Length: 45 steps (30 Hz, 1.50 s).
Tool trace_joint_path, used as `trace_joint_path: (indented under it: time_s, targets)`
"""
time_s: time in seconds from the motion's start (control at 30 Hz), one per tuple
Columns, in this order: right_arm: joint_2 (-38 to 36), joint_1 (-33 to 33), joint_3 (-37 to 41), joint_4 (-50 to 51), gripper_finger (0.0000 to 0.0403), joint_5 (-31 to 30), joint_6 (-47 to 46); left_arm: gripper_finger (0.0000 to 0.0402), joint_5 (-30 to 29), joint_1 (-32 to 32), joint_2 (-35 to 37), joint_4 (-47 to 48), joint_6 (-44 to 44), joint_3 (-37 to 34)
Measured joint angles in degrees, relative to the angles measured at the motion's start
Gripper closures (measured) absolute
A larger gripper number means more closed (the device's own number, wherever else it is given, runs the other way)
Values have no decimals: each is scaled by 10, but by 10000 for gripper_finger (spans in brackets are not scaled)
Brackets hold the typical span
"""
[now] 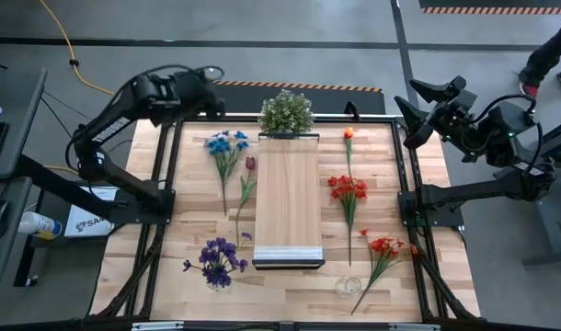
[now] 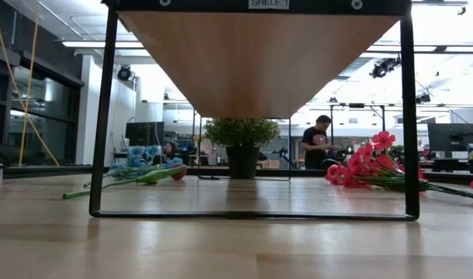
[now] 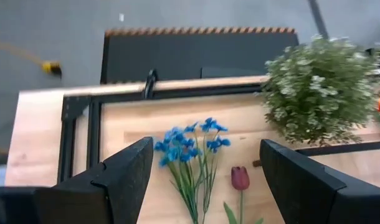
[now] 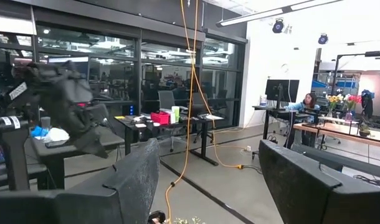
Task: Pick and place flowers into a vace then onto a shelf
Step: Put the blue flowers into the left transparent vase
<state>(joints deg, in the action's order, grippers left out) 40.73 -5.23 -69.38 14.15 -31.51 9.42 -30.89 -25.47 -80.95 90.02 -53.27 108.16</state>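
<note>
Opening step, by the look of it: purple flowers already in a clear glass vase, the other cut flowers flat on the table. Landmark for all positions: shelf [image 1: 289,198], a raised light-wood board running down the table's middle.

Nearest the front edge, left of the shelf's front end: purple flowers [image 1: 216,260], a dense dark cluster. Right of that end: bright red flowers [image 1: 383,246], stem angled toward the front; just beside the stem tip, a small clear glass vase [image 1: 349,286], empty.

Midway along the shelf, right: red flowers [image 1: 348,188]. Left: dark red bud [image 1: 250,164] on a leafy stem.

Toward the shelf's far end, left: blue flowers [image 1: 227,142]; right: orange bud [image 1: 349,133]. At the far end itself: bushy plant [image 1: 286,112].

Left gripper [image 1: 212,99] raised beyond the shelf's far left corner, fingers wide, holding nothing, aimed down at the blue flowers. Right gripper [image 1: 409,115] raised off the far right corner, fingers wide, empty.

Next move, as judged: descend on one stem, close mid-stem, carry to the empty vase.
</note>
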Motion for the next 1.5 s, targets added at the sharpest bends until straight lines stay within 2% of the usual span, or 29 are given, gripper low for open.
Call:
trace_joint_path:
  time_s: [0.3, 0.43, 0.63, 0.77, 0.9, 1.2, 1.4, 1.5]
  targets:
    - [0, 0, 0, 0, 141, 0, 0, 76, 169, -133, -37, -2, 90, 0]
    - [0, 0, 0, 0, 141, 0, 1, 76, 204, -155, -79, -2, 128, 0]
    - [0, 0, 0, 4, 141, 0, 1, 76, 241, -153, -134, -1, 171, -20]
    - [0, 0, 0, 5, 141, 0, 1, 76, 259, -142, -135, 0, 184, -83]
    - [0, 0, 0, 5, 141, -11, 1, 76, 267, -137, -104, -13, 169, -159]
    - [0, 0, 0, 4, 141, -17, 16, 76, 310, -93, -31, -169, 99, -329]
    - [0, 0, 0, 2, 141, -27, 16, 76, 308, -76, -28, -209, 72, -397]
    - [0, 0, 0, 2, 141, -27, 16, 76, 304, -71, -28, -271, 69, -426]
